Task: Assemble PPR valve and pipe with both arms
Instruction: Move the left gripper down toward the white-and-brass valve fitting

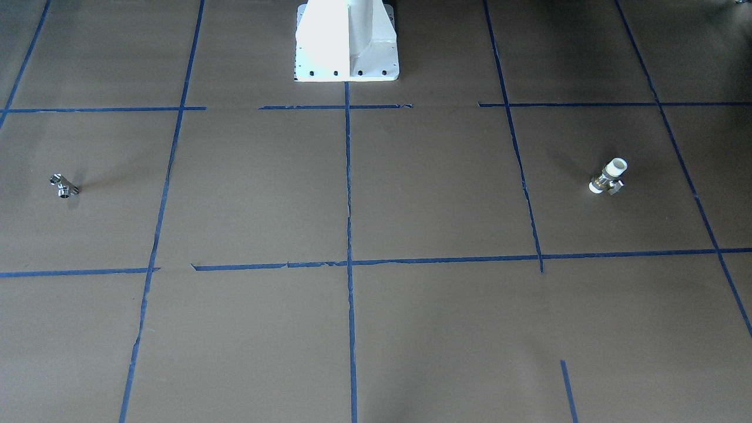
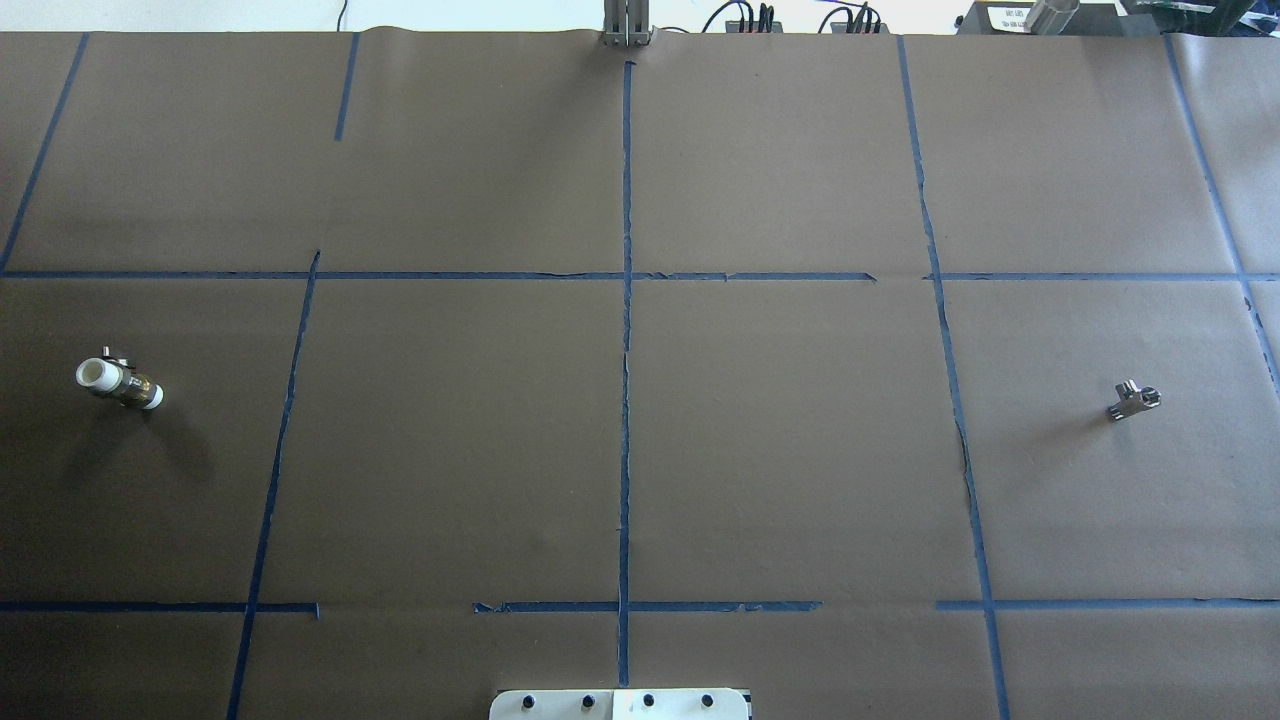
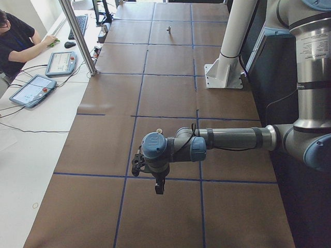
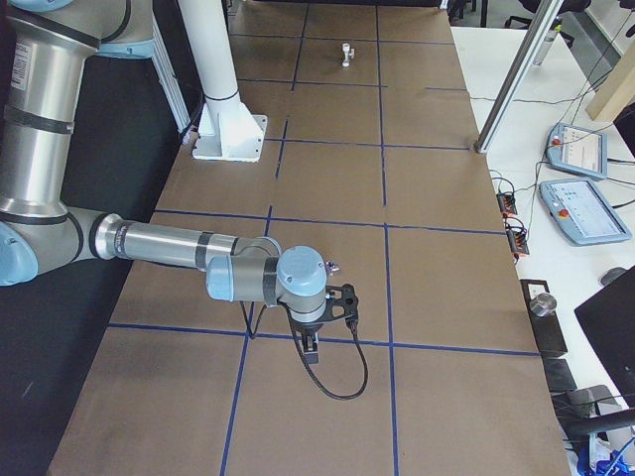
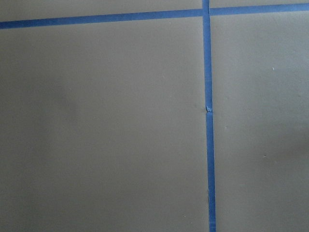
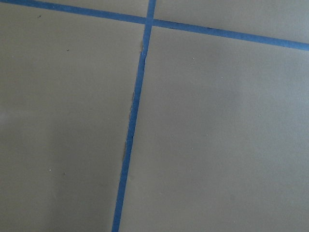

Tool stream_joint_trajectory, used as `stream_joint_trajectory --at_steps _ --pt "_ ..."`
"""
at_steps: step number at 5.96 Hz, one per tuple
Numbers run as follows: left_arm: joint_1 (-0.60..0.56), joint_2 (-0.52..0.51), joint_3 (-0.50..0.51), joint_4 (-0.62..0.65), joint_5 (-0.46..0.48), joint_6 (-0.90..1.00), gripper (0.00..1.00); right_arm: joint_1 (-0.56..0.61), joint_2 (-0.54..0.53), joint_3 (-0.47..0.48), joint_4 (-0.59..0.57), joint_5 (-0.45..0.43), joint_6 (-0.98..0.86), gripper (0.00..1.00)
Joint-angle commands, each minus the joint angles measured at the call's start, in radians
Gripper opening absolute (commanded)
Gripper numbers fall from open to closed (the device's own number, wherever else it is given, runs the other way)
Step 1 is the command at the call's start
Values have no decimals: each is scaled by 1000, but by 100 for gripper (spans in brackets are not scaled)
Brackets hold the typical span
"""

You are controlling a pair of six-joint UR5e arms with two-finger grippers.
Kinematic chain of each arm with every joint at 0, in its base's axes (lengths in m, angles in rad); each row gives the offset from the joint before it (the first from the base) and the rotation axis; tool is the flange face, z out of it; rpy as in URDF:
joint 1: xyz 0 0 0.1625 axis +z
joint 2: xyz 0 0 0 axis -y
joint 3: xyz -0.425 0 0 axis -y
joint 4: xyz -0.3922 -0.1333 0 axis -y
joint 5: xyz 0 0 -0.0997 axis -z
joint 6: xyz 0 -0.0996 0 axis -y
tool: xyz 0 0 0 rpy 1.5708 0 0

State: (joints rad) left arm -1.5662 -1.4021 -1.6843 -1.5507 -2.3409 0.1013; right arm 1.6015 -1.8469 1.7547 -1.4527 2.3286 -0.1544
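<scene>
The PPR valve, white-ended with a brass middle, lies on the brown paper on my left side. The pipe, a small chrome T fitting, lies far off on my right side. Neither is held. My left gripper hangs off the near arm in the exterior left view, just short of the valve. My right gripper hangs near the pipe in the exterior right view. I cannot tell whether either is open or shut. Both wrist views show only paper and blue tape.
Blue tape lines divide the brown table cover into squares. The white robot pedestal stands at the table's middle edge. A person sits at a side desk with teach pendants. An aluminium post rises at the far table edge.
</scene>
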Motion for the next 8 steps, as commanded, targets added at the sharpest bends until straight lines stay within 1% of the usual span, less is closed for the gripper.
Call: stream_joint_trajectory --at_steps 1,3,5,6,7,8 --pt "0 2 3 0 0 1 100 0 0 0 0 0 -1 100" --pt "2 2 -6 0 -2 -3 100 -2 15 3 3 -2 2 100" --pt "2 -44 -11 -14 -3 -8 100 -6 18 2 2 0 3 100" --pt "2 -66 -2 -28 -8 -3 100 -21 20 3 2 18 10 100" --pt "2 -60 -3 -104 -12 4 100 -21 18 -1 27 6 -7 100" --pt "2 -60 -2 -197 -14 -6 100 -32 18 -1 108 -14 2 100"
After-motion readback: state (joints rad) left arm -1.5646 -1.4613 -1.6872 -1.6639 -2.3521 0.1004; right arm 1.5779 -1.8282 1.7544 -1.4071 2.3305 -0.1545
